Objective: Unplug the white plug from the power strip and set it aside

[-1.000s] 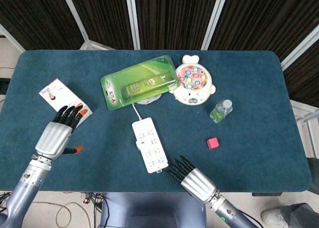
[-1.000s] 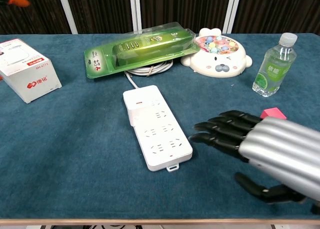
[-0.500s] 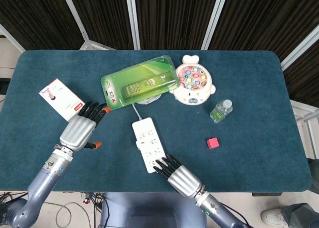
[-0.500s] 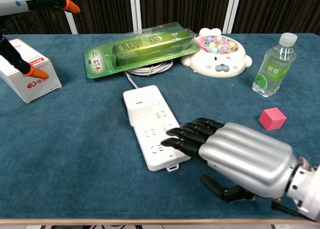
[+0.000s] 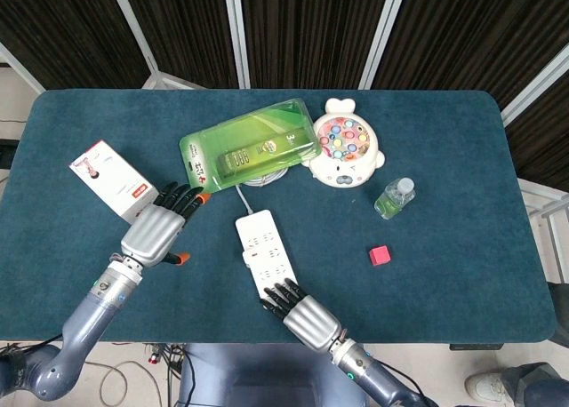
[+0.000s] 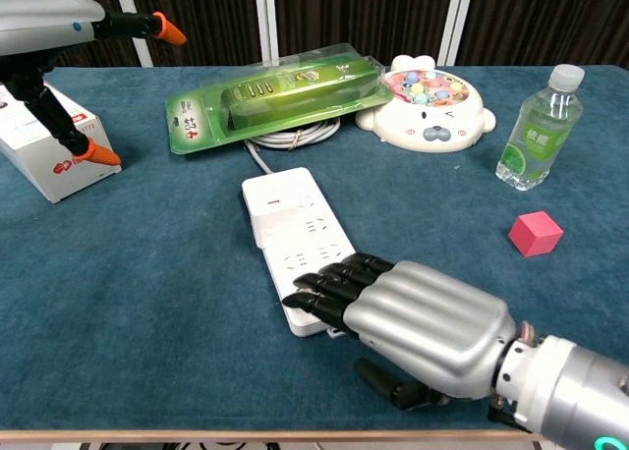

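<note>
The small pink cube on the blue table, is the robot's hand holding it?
No, the small pink cube lies alone on the blue table, apart from the right hand, whose fingers lie over the white power strip.

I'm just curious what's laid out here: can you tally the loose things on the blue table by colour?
White: 3, the power strip, the fishing toy and the small box
Green: 2, the packaged strip and the bottle
Pink: 1, the cube
Total: 6

- The green blister pack [image 5: 251, 147] carries a white "3" by its right end; the other print is too small to read.
- The white box [image 6: 47, 143] bears red lettering, illegible.
</note>
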Available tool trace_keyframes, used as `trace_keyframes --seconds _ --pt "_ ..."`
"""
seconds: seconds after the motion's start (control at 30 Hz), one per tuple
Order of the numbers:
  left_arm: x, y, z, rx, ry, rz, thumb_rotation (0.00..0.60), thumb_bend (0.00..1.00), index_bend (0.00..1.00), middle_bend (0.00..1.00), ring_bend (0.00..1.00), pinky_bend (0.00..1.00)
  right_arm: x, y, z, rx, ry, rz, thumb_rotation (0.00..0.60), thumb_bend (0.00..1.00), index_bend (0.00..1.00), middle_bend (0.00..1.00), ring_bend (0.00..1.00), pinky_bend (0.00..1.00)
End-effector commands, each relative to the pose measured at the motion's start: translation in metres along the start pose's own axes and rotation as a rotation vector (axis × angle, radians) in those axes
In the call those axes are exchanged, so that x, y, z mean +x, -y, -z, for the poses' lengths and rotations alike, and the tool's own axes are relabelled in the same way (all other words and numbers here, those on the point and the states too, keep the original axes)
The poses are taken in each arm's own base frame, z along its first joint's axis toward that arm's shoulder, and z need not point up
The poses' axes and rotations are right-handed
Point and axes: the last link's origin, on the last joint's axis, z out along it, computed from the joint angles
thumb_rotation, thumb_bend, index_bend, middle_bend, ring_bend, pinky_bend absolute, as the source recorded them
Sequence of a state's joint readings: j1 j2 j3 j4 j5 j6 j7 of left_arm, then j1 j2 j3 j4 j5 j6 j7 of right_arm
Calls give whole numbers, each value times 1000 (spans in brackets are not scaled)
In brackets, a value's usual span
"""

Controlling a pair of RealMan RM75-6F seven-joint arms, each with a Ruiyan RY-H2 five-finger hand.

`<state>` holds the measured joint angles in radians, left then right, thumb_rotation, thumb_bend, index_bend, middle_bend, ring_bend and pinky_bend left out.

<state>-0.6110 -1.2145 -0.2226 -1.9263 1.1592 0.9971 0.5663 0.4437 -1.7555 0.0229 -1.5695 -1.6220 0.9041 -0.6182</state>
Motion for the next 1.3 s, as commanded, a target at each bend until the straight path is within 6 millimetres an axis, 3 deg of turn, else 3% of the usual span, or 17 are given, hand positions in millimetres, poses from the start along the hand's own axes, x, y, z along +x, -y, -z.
trace_keyframes --seconds 0.03,0.47,0.6,1.0,1.3 --pt "-2 -1 -3 -12 17 -16 600 0 71 48 0 0 -3 2 -2 3 9 4 600 674 17 59 40 86" --pt "-9 -11 -17 -59 54 -42 600 11 87 66 0 0 -8 5 -8 -5 25 4 600 675 28 61 41 86" --pt "-9 -15 -20 -81 62 -57 600 57 92 81 2 0 -8 6 -7 -4 28 3 600 727 28 61 41 85" --pt "-17 -35 -48 -151 105 -182 600 72 225 192 29 3 -11 7 -4 -6 39 -2 600 751 28 61 41 86" --pt "-33 -59 -65 -189 166 -199 600 73 257 240 47 19 -13 4 -1 -15 45 -8 600 754 28 61 41 86"
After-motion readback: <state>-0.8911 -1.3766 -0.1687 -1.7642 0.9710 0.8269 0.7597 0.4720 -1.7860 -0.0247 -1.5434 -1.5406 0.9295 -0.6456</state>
